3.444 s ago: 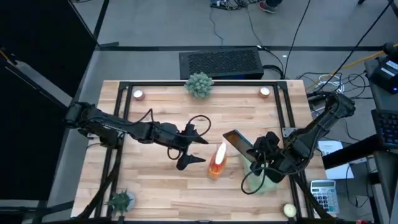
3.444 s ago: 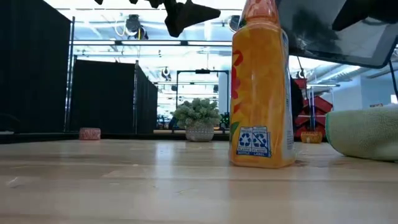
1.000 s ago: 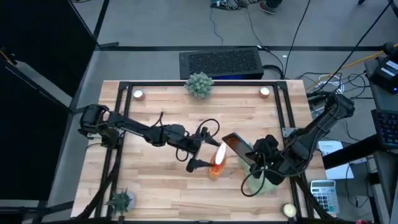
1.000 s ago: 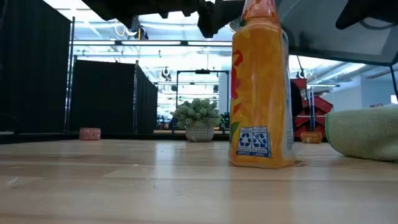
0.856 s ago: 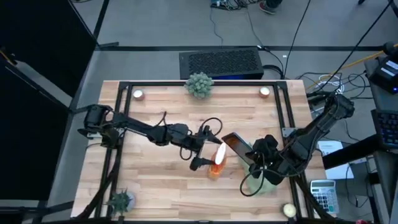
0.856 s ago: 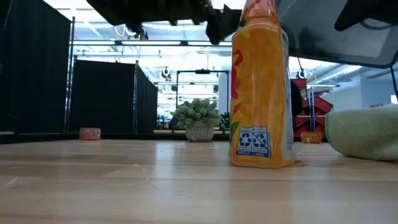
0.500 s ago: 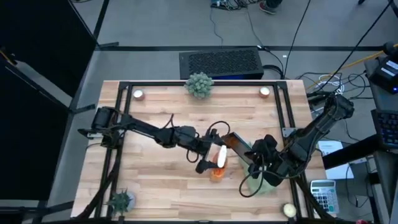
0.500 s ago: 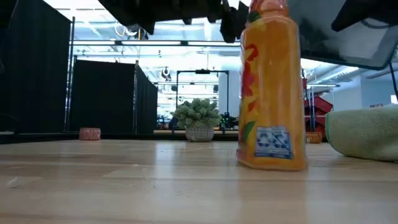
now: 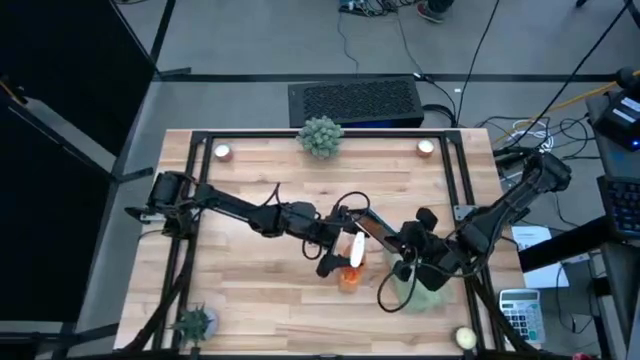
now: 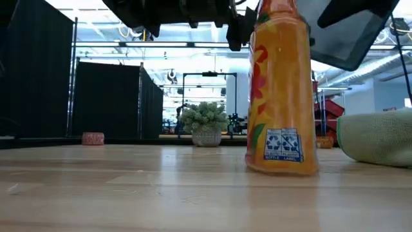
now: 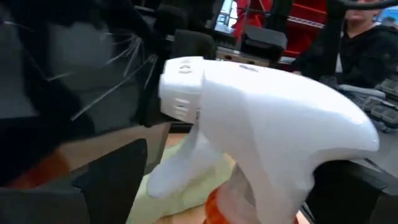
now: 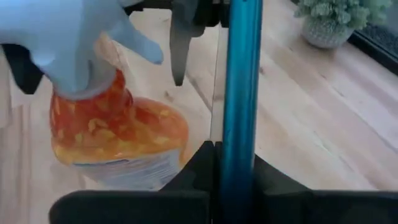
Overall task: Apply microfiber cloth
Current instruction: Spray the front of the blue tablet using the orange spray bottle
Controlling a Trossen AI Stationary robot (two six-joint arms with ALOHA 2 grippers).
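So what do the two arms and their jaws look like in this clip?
Both arms are dark, near-black, built of slim jointed segments. The left arm has thin black cables arching in loops over its forearm, and its gripper ends in flat, tapering matte black jaws. The right arm carries a black cable loop hanging below its wrist; its gripper has blocky black jaws. No markings are readable.

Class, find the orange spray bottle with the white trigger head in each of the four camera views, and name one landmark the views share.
High view: orange spray bottle near table centre, at the left hand.
Low view: right of centre, upright.
Left wrist view: white trigger head fills the frame.
Right wrist view: at left.
Shared landmark: pale green microfiber cloth, in three views.
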